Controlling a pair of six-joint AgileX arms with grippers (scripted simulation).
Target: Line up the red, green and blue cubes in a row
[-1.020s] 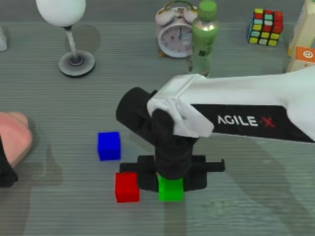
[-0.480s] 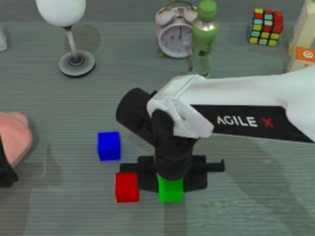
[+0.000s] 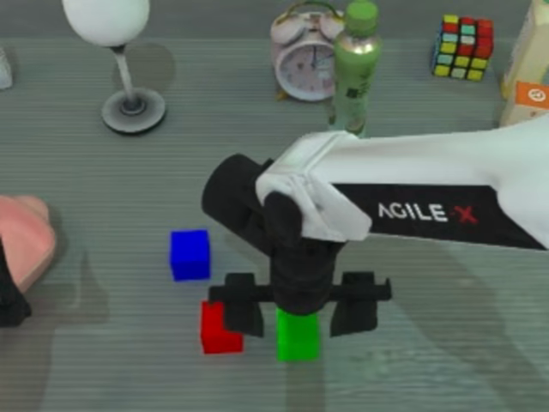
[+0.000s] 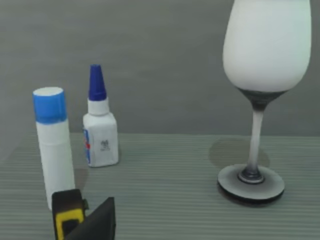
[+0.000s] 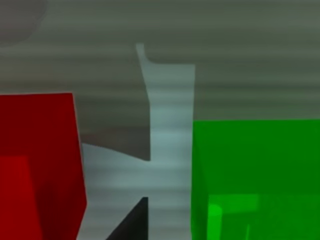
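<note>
The green cube (image 3: pixel 298 336) rests on the table near the front, with the red cube (image 3: pixel 219 329) a short gap to its left. The blue cube (image 3: pixel 190 254) sits apart, behind and left of the red one. My right gripper (image 3: pixel 298 315) hangs open over the green cube, one finger (image 3: pixel 243 314) on each side and clear of it. In the right wrist view the red cube (image 5: pixel 35 160) and green cube (image 5: pixel 255 175) stand side by side with bare table between. My left arm (image 3: pixel 9 300) stays parked at the table's left edge.
Along the back stand a wine glass (image 3: pixel 129 94), an alarm clock (image 3: pixel 304 56), a green bottle (image 3: pixel 356 64), a sticker puzzle cube (image 3: pixel 463 47) and a carton (image 3: pixel 527 69). A pink object (image 3: pixel 21 236) lies at the left. Two glue bottles (image 4: pixel 100 130) show in the left wrist view.
My right gripper's fingers have spread apart and let go of the green cube, which stays beside the red cube. The blue cube and left arm have not moved.
</note>
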